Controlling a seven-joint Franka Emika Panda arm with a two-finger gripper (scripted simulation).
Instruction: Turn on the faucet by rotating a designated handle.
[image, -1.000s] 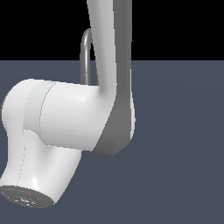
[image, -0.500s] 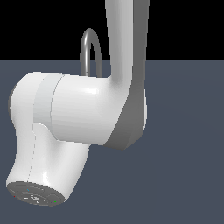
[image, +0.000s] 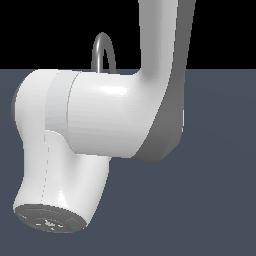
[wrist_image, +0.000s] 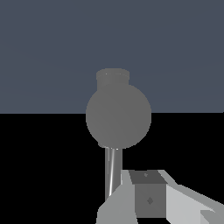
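In the exterior view only the top arc of the faucet (image: 103, 49) shows, a thin grey loop behind my big white arm; the gripper is out of that view. The wrist view shows the faucet (wrist_image: 118, 114) as a round grey body with a short cylinder beyond it. A thin shiny tube (wrist_image: 112, 173) runs from the body toward the gripper. I cannot pick out the handle in either view. Part of the gripper (wrist_image: 148, 199) shows at the picture's edge, close beside the tube's end. How its fingers stand is not clear.
My white arm (image: 115, 120) fills most of the exterior view and hides the faucet's lower part. A flat dark blue-grey floor (image: 220, 200) lies all around, under a black background.
My arm has shifted toward the exterior view's right over the last second, so more of the faucet's arc shows beside it.
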